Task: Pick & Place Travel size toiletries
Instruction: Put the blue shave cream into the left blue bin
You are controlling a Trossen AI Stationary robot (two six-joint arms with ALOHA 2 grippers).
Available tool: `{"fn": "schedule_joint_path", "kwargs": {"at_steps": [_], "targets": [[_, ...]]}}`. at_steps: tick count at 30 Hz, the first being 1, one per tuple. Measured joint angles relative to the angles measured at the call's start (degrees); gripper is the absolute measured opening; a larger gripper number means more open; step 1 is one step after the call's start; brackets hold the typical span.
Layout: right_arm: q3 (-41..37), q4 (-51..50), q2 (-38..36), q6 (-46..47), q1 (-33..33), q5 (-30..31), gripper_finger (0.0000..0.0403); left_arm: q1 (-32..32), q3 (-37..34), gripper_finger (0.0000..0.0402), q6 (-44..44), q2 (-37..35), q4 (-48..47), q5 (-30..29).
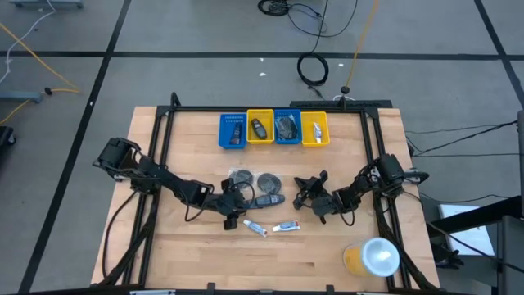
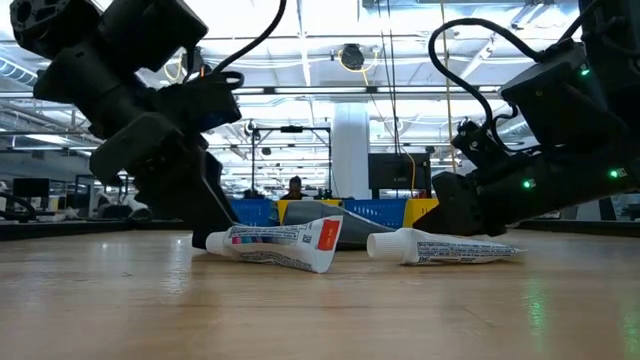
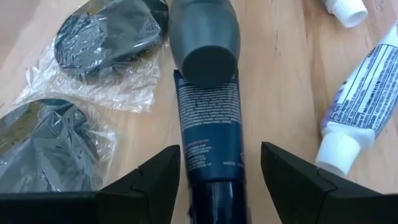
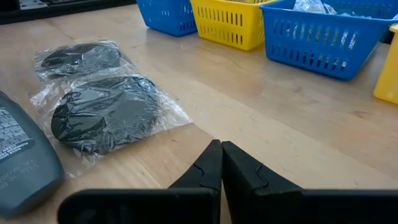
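A dark blue tube (image 3: 208, 124) with a dark blue cap (image 3: 205, 37) lies flat on the table. My left gripper (image 3: 221, 155) is open, its fingers standing on either side of the tube's cap end without plainly touching it. Two dark discs in clear wrap (image 3: 102, 37) (image 3: 43, 149) lie just beyond the tube. Two white tubes (image 1: 255, 229) (image 1: 285, 227) lie nearer the table's near edge. My right gripper (image 4: 221, 146) is shut and hangs low over bare table (image 1: 304, 188), to the right of the discs (image 4: 102, 118).
A row of blue and yellow bins (image 1: 232, 131) (image 1: 260, 127) (image 1: 287, 127) (image 1: 315, 129) stands along the far edge, each holding something. A yellow cup with a white lid (image 1: 372, 257) stands at the near right corner. Bare wood lies between the bins and the discs.
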Motion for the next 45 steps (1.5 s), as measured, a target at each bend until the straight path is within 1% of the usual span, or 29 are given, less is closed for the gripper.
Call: {"fn": "schedule_joint_path", "kwargs": {"at_steps": [4,9,12,15,18,21,24,28,31,33,36,38,41,43,45], "targets": [[0.0,0.0,0.0,0.0,0.0,0.0,0.0000,0.0,0.0,0.0218,0.1,0.5,-0.6,-1.4],[0.0,0.0,0.0,0.0,0.0,0.0,0.0000,0.0,0.0,0.0212,1.3,1.8,-0.4,-1.5],[0.0,0.0,0.0,0.0,0.0,0.0,0.0000,0.0,0.0,0.0186,1.3,1.9,-0.3,-1.4],[0.0,0.0,0.0,0.0,0.0,0.0,0.0000,0.0,0.0,0.0147,0.8,1.9,-0.4,-1.4],[0.0,0.0,0.0,0.0,0.0,0.0,0.0000,-0.2,0.0,0.0113,-2.0,1.9,-0.7,-1.1],[0.0,0.0,0.0,0.0,0.0,0.0,0.0000,-0.8,0.1,0.0111,-8.2,1.9,-3.4,-1.5],[0.0,-0.3,0.0,0.0,0.0,0.0,0.0000,-2.1,0.2,0.0112,-15.6,1.7,-7.0,-3.7],[0.0,-0.6,0.0,0.0,-0.1,0.0,0.0000,-5.0,0.2,0.0131,-21.5,0.6,-12.5,-7.8],[0.0,-0.6,0.0,0.0,-0.6,0.0,0.0000,-6.6,0.0,0.0136,-23.8,-2.4,-16.5,-9.9],[0.0,-0.7,0.0,0.0,-0.9,0.0,0.0000,-7.4,-0.3,0.0131,-25.2,-5.1,-19.5,-11.8],[0.0,-0.8,0.0,0.3,-1.2,0.0,0.0000,-7.7,-0.1,0.0119,-28.7,-9.7,-23.6,-16.7],[0.0,-0.9,0.0,0.3,-1.2,0.0,0.0000,-7.0,-0.1,0.0116,-31.1,-12.3,-26.3,-20.0],[0.0,-0.9,0.0,0.3,-1.5,-0.1,0.0000,-3.7,-0.1,0.0123,-31.9,-15.6,-27.0,-22.9],[0.0,-0.9,0.0,0.4,-1.7,0.0,0.0000,-0.2,-0.1,0.0131,-30.0,-17.1,-26.1,-23.2],[0.0,-0.9,0.0,0.4,-1.9,0.0,0.0000,3.6,-0.1,0.0135,-27.2,-17.8,-24.5,-22.3]]}}
